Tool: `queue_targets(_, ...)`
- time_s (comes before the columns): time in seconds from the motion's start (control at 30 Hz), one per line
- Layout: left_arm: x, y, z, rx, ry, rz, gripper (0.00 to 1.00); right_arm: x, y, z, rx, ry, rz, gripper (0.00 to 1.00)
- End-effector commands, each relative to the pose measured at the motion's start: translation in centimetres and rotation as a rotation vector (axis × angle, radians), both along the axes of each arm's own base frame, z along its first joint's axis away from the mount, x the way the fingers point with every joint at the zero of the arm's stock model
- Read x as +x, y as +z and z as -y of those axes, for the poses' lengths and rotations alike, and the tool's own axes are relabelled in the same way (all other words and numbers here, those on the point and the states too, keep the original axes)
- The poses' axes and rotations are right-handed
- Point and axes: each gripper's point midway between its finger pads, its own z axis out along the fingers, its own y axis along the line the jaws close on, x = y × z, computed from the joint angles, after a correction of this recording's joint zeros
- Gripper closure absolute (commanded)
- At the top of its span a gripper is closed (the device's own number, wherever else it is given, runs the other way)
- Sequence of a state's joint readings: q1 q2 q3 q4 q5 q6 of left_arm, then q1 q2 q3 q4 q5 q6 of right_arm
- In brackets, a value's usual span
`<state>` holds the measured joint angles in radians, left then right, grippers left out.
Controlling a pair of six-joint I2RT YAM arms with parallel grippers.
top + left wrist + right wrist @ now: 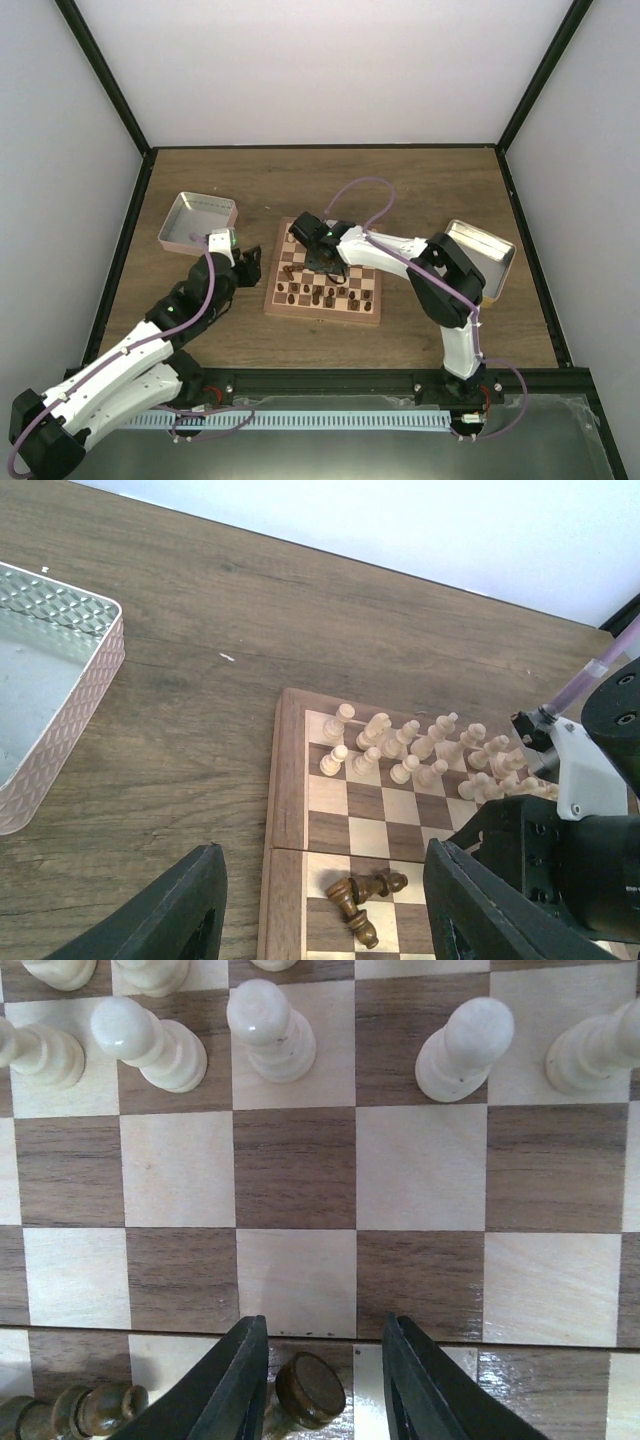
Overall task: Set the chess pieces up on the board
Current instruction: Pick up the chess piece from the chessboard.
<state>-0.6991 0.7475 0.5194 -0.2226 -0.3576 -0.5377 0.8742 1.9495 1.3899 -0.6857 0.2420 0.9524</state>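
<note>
Embossed metal, dimpled along its low wall, forms the shallow tray that lies out to the left of the left gripper, well apart from it on the grainy brown wooden table. That gripper's two blunt black fingers stand wide apart and hold nothing. Between them show tabletop and the near corner of the board, a glossy square of tan and dark checks inside a brown border. Just ahead of these jaws a few toppled dark pieces lie heaped on the board's nearest squares. Further ahead, two rows of cream pieces stand upright, smooth and turned, with rounded heads. From above, more dark pieces sit along the board's two near rows, too small to tell their shapes. The right gripper hangs over the board with its tapered black fingers apart around a round dark brown piece. The piece lies between the jaws, close against the finger on the view's left, with a clear gap to the other, so it is not clamped. A lying dark piece rests on its side just outside that same finger. A second tray, plain shiny metal with rounded corners, sits at an angle well to the right of these jaws.
</note>
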Motion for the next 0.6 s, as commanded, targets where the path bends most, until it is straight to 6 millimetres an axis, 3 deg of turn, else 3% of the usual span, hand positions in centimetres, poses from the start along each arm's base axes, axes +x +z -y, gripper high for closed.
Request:
queue_targets(0.0, 0.0, -0.1, -0.3, 0.012, 0.001, 0.012, 0.44, -0.2, 0.4, -0.7, 0.010, -0.023, 0.000, 0.66)
queue_targets(0.33, 0.0, -0.2, -0.6, 0.015, 0.013, 0.017, 0.44, -1.3, 0.1, -1.1, -0.058, -0.017, 0.012, 0.66)
queue_targets(0.57, -0.1, -0.1, -0.9, 0.011, 0.024, 0.020, 0.44, -0.7, -0.5, -1.1, -0.080, -0.021, 0.031, 0.76)
